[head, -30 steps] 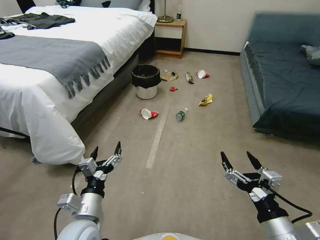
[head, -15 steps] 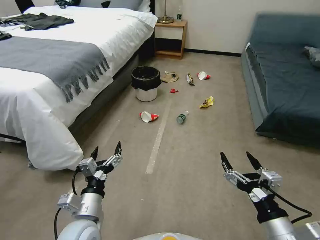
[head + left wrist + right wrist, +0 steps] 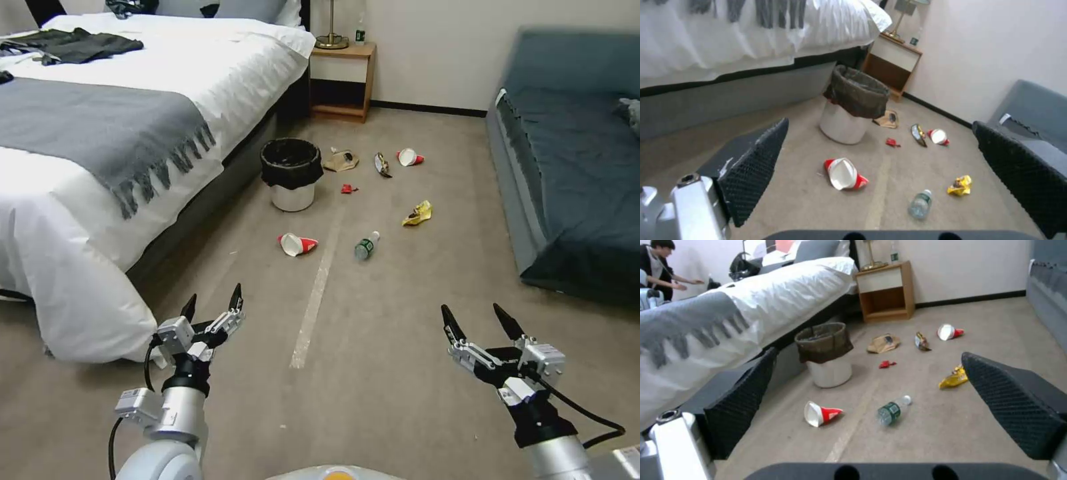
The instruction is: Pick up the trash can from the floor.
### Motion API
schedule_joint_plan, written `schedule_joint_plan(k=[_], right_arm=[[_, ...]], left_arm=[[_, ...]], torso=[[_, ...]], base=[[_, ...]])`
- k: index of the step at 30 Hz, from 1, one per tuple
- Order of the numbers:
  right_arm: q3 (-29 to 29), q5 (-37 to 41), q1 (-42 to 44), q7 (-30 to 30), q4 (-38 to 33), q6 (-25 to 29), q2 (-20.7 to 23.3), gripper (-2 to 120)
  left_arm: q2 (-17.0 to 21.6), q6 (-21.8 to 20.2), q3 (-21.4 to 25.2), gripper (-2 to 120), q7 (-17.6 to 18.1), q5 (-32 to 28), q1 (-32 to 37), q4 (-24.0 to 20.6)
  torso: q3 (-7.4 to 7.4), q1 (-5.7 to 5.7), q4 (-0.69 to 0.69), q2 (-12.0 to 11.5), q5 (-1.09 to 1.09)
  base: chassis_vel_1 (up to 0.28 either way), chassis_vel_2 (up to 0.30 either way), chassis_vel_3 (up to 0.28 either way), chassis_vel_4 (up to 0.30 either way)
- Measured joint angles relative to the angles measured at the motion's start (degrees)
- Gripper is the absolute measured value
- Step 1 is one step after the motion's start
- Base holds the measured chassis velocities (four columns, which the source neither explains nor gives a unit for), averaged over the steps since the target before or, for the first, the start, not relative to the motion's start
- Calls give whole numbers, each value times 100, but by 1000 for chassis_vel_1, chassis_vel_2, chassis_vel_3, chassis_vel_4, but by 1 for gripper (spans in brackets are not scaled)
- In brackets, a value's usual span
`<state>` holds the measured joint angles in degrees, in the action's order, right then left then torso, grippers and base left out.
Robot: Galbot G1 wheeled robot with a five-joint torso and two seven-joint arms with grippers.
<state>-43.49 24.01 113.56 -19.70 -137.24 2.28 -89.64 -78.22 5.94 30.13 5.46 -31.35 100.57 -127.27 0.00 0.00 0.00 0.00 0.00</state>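
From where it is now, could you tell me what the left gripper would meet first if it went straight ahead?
Probably the trash can, seen between the left gripper's open fingers; the red-and-white paper cup lies on the floor, below the gripper's path. Depth is uncertain.

The trash can (image 3: pixel 292 175) is a small round white bin, its black bag liner folded over the rim. It stands upright on the beige carpet floor (image 3: pixel 400 347), close beside the bed.

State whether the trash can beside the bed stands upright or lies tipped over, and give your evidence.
Upright. The trash can stands on its base on the floor, its black-lined rim facing up and its white side vertical.
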Motion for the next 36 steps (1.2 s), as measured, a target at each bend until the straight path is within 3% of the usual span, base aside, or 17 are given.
schedule_joint_plan(k=[36], right_arm=[[-5,-94,72,-9,-90,58,-79,100]], left_arm=[[79,3,6,100,-5,-50,-5,-39]], torso=[[0,0,0,0,0]], base=[[-130,126,129,-129]])
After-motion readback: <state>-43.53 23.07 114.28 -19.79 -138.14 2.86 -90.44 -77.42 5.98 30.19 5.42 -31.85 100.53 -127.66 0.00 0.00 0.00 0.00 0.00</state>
